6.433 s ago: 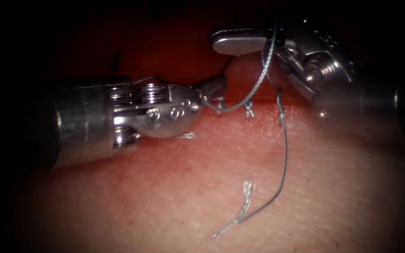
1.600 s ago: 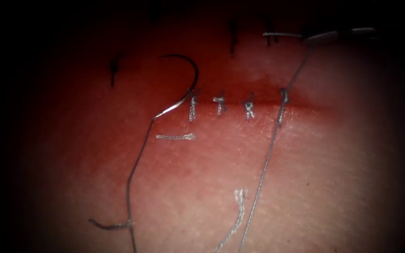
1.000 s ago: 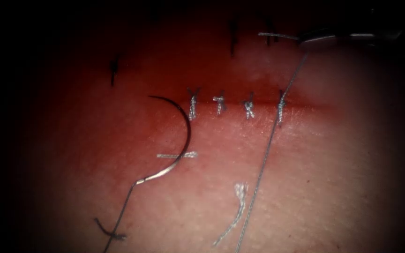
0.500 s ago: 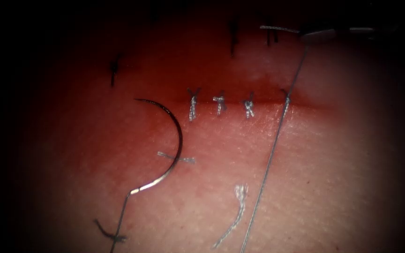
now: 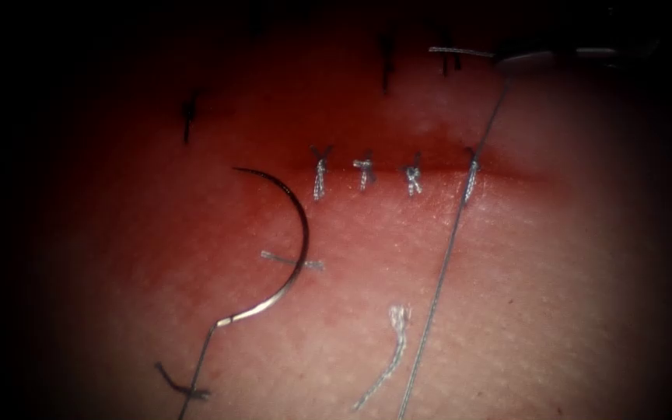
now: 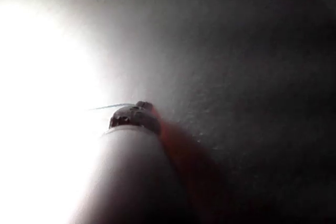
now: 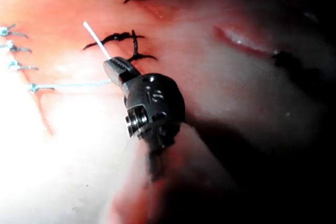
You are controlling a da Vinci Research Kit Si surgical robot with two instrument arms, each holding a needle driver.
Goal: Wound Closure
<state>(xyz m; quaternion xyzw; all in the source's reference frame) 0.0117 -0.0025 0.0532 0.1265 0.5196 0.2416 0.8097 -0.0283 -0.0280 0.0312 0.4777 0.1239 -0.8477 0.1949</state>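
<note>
- At the far right edge of the tissue (image 5: 507, 295), the right tool (image 5: 524, 59) has its jaws pinched on the thread (image 5: 445, 257).
- From those jaws the thread runs taut to the rightmost stitch (image 5: 470, 169) on the cut (image 5: 398, 166), then on toward the near edge.
- Left tool (image 6: 132, 115): jaw state cannot be told; a fine strand appears to leave its tip.
- Neither tool holds the needle (image 5: 289, 241); it lies flat on the tissue left of the stitches, across a cut end of thread (image 5: 293, 261).
</note>
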